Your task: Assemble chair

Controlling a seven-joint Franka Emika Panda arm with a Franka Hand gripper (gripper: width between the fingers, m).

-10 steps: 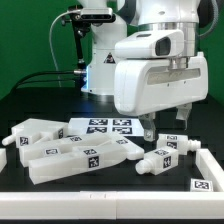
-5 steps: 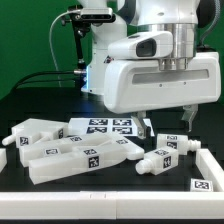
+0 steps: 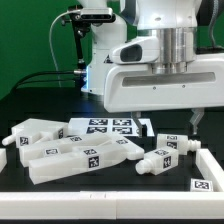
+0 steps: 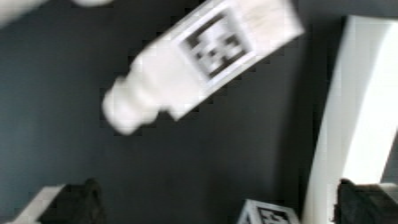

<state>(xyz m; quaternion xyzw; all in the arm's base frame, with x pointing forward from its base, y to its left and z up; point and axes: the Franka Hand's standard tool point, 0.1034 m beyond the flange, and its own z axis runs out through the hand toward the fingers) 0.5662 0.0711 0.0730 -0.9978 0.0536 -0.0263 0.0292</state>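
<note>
On the exterior view's left the larger chair pieces (image 3: 65,155) lie in a loose heap, unmoved over the last second. The marker board (image 3: 105,127) sits just behind them in the middle. Further right lie a short piece (image 3: 160,160) and a second short piece (image 3: 177,143), near the white rail (image 3: 207,168). What changed is the arm: its hand has turned almost on the spot, and still hangs over the exterior view's right side. In the wrist view the claw (image 4: 222,205) is spread wide, its fingertips (image 4: 80,200) well apart with nothing between them, and a tagged piece (image 4: 199,55) lies ahead. I judge it is lining up a pick — no parts look joined yet.
</note>
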